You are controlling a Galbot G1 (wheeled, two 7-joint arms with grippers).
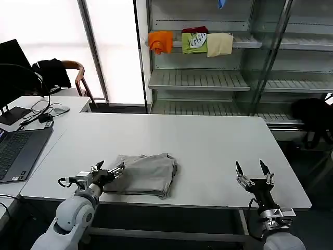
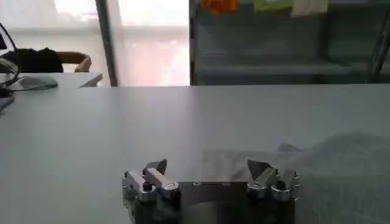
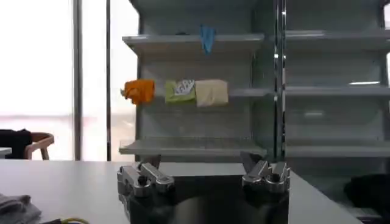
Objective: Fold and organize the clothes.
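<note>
Left tool (image 1: 108, 170) open beside folded shirt (image 1: 145, 173); right tool (image 1: 253, 170) open.

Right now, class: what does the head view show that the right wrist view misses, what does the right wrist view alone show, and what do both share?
Head view alone: the left gripper, open at the folded grey shirt's left edge, and a laptop on the side desk. Right wrist view alone: a blue item in full on the top shelf. Shared: the open right gripper, the white table, and the orange, green and cream garments on the shelf.
</note>
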